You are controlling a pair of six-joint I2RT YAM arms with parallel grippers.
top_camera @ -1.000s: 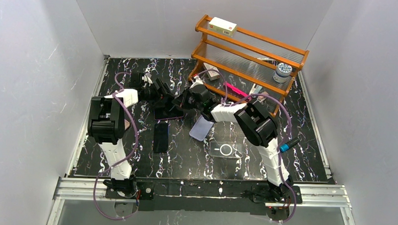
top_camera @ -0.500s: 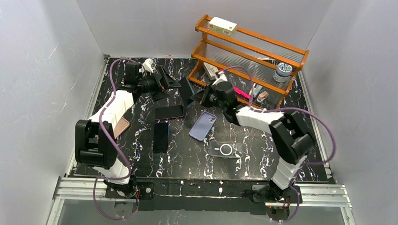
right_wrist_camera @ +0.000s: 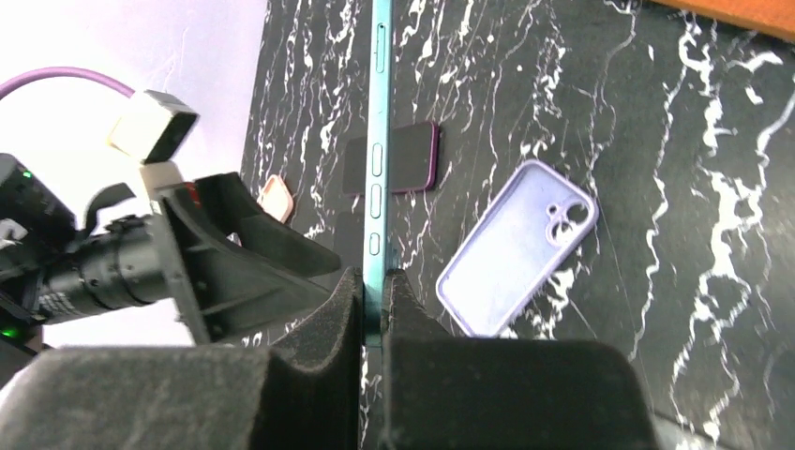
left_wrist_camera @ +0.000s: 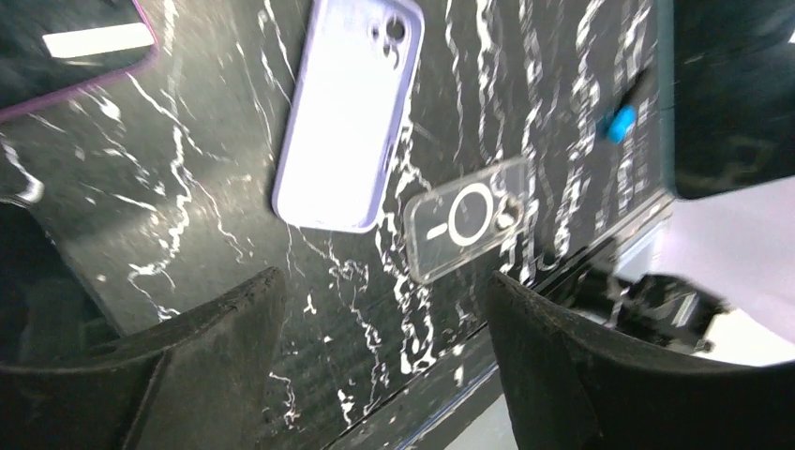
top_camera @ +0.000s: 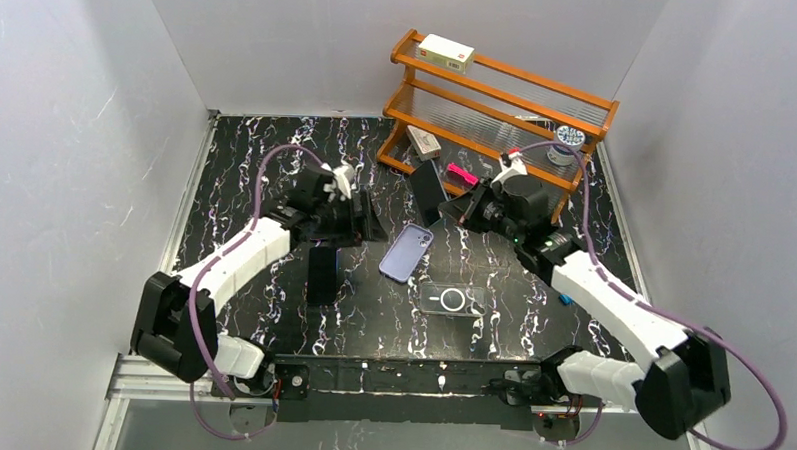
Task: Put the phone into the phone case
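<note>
teal metal shows edge-on in the right wrist view: the phone (right_wrist_camera: 378,141) is clamped at its lower end between the pads of the right tool (right_wrist_camera: 375,281), its side buttons facing the camera. from above it stands tilted off the tabletop (top_camera: 592,292), between the foot of the wooden shelf (top_camera: 499,98) and the lilac case (top_camera: 407,252), touching neither. the case lies open side up with bare marble showing along all four of its edges. the clear case (top_camera: 452,299) sits just beside its near corner, apart from it. a black phone (top_camera: 322,272) lies to the left. the left tool (left_wrist_camera: 380,291) hangs released, fingers wide with nothing between them, over the purple-rimmed phone (left_wrist_camera: 75,52).

a second ago both arms were bunched together mid-tabletop over that purple-rimmed phone. now the right arm has swung out to the right, carrying its phone, and the left tool is still near the centre. both cases and the black phone have not shifted.
</note>
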